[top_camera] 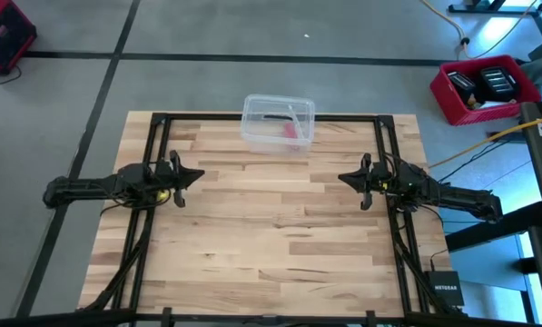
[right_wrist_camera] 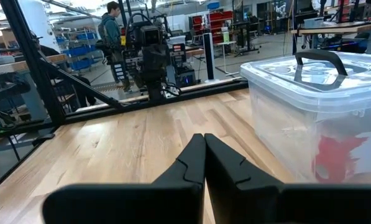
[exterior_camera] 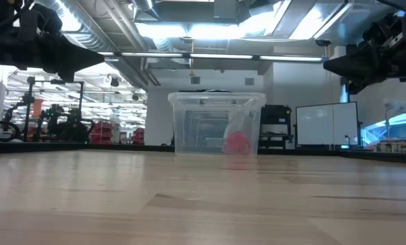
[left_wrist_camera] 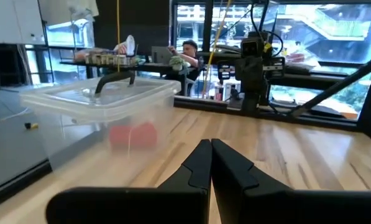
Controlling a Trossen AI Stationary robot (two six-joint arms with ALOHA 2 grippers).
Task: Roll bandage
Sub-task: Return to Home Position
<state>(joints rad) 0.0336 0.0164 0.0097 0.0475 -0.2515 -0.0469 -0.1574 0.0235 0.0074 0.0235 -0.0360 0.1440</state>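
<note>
The bandage [top_camera: 291, 133] lies inside the clear box [top_camera: 249, 118], a small red bundle against the wall on the 3 o'clock side. How tightly it is rolled cannot be told through the plastic. The lid [left_wrist_camera: 104, 94] sits flat on the box with its dark handle [left_wrist_camera: 115, 79] on top, so the bandage looks stowed rather than set out for handling. The box stands at 12 o'clock on the tabletop [top_camera: 271, 236], at the far edge, which leaves the middle free.

The left hand [top_camera: 196, 174] hangs at 9 o'clock and the right hand [top_camera: 346, 178] at 3 o'clock. They face each other above the wood and are well apart from the box. Each is clenched on nothing, its fingers pressed together. This mirrored, raised pose with nothing held reads as parking, with the work judged done.
</note>
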